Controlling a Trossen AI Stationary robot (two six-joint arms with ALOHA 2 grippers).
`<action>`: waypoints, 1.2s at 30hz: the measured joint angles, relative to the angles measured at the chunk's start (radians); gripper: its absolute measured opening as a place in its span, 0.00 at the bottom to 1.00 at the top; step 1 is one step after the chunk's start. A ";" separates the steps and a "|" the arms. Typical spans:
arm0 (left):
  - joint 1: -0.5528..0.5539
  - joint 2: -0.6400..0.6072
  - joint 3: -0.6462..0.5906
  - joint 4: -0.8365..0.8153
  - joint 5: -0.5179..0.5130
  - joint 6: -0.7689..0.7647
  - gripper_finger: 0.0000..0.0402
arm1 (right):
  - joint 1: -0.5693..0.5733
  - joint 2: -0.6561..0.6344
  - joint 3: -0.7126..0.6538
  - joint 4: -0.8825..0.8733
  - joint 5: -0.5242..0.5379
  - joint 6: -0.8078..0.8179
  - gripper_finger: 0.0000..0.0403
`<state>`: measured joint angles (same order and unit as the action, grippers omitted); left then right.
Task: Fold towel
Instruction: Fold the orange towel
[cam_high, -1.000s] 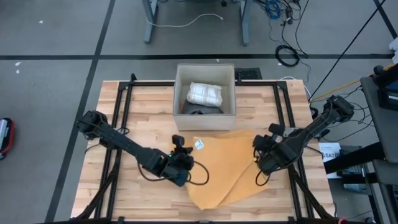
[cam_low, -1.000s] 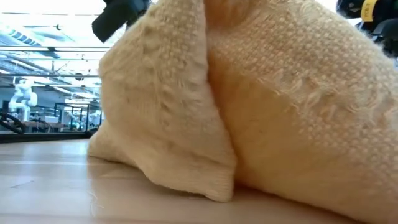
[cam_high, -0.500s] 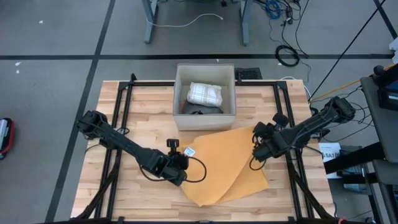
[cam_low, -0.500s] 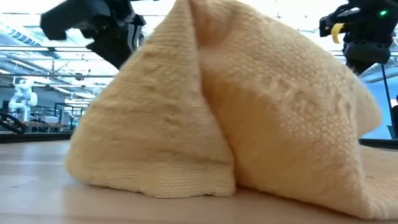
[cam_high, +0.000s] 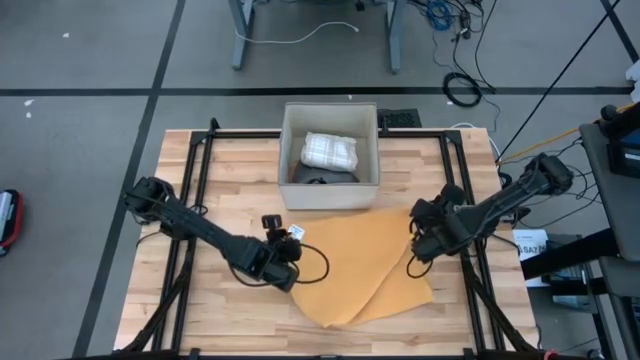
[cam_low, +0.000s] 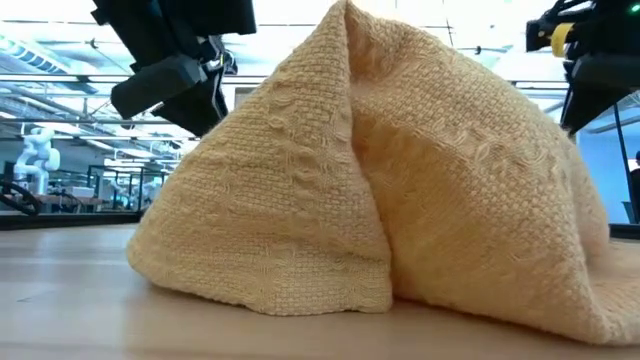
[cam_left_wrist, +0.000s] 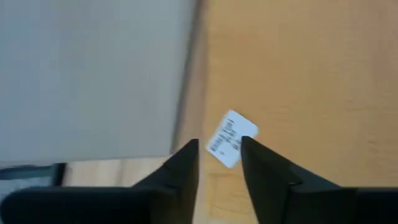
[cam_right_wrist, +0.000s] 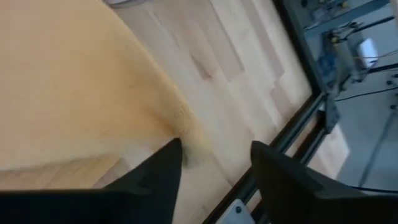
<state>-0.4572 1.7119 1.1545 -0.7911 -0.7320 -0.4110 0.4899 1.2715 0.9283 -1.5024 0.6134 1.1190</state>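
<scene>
Left tool (cam_left_wrist: 219, 155) by towel label (cam_left_wrist: 231, 138)

L dark six-joint arm reaches in from the L edge toward the middle, wrist low; its two-finger gripper (cam_high: 290, 243) has fingers (cam_left_wrist: 186, 163) parted w/ a narrow gap, nothing clamped btwn them. R dark arm angles in from the R edge; its gripper (cam_high: 416, 240) has fingers (cam_right_wrist: 163, 169) spread wide, holding nothing.

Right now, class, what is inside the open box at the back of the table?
Inside the box lies a folded checked cloth, with something dark beside it. What that dark thing is, and anything under the cloth, cannot be seen.
</scene>
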 joint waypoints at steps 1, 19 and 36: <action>-0.003 0.000 0.000 0.000 -0.026 0.000 0.33 | 0.011 -0.009 0.000 0.002 -0.010 0.007 0.47; -0.151 0.000 0.003 0.359 0.299 0.242 0.43 | 0.377 -0.015 0.023 0.644 -0.229 -0.164 0.38; -0.237 0.140 0.005 0.618 0.457 0.228 0.43 | 0.554 0.321 0.021 0.690 -0.332 -0.096 0.35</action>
<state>-0.6938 1.8521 1.1595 -0.1728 -0.2748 -0.1835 1.0435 1.5922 0.9497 -0.8120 0.2816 1.0229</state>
